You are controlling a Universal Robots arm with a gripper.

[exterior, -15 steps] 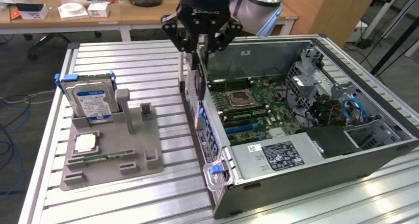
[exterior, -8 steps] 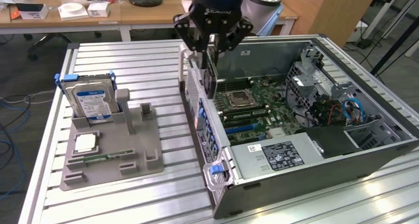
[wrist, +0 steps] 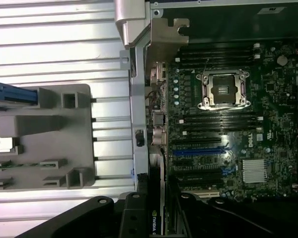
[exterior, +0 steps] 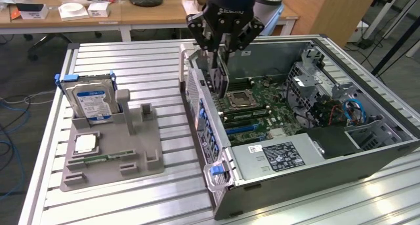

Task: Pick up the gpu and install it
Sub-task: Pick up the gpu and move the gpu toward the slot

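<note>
Nearest to the wrist camera is the black two-finger gripper (wrist: 159,210), and its jaws are closed on the gpu (wrist: 155,227), a thin dark circuit card with a small NVIDIA label, held on its edge between them. In the exterior view this card hangs upright under the gripper at about twelve o'clock, over the inside of the dark grey open computer case (exterior: 315,161), close to the case wall at the exterior view's left. Its lower edge is near the green motherboard (exterior: 262,99), just beside the square silver processor socket (exterior: 239,98); I cannot tell if the edge touches the board. One long blue expansion slot lies on the board near the card, and the card is not seated in it. A silver power supply box with a black label (exterior: 276,156) sits in the case at about five o'clock. At nine o'clock from the case, well apart from it, stands the grey plastic holder block (exterior: 137,151) on the ribbed aluminium table (exterior: 131,57). A boxy silver hard drive with a blue label (exterior: 94,99) stands upright in the far end of this holder, and a narrow green memory stick (exterior: 105,159) lies in a slot of it near the front.
</note>
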